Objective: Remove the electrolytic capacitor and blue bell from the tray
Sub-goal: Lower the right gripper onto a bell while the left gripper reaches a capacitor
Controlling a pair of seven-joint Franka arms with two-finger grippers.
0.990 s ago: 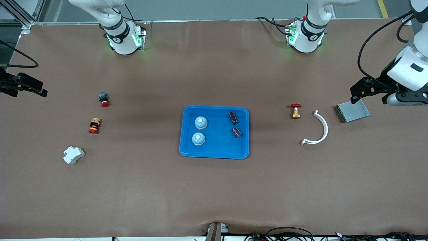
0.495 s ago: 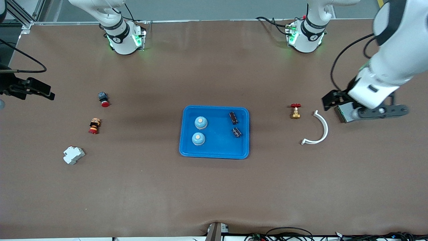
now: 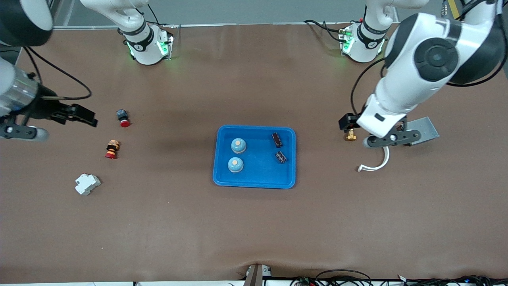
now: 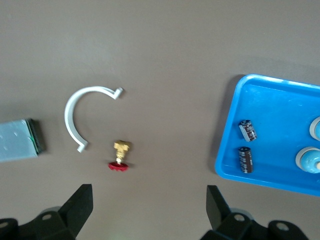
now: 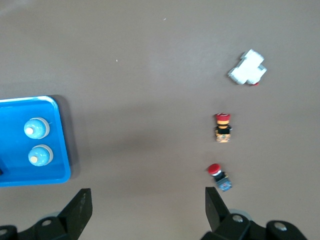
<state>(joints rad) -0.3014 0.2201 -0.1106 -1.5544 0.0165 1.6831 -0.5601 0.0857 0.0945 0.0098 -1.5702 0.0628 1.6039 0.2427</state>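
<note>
Presently two bells (image 3: 238, 145) and two capacitors (image 3: 277, 140) are seen in the tray (image 3: 254, 183). Both the left hand (image 3: 346, 123) and right hand (image 3: 89, 118) are held open, empty. The capacitors, probably light and slippery, are best pinched across the body.

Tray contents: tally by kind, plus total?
Inside the blue tray:
Blue bells: 2, one and another nearer the front camera
Electrolytic capacitors: 2, one and another nearer the front camera
Total: 4
</note>
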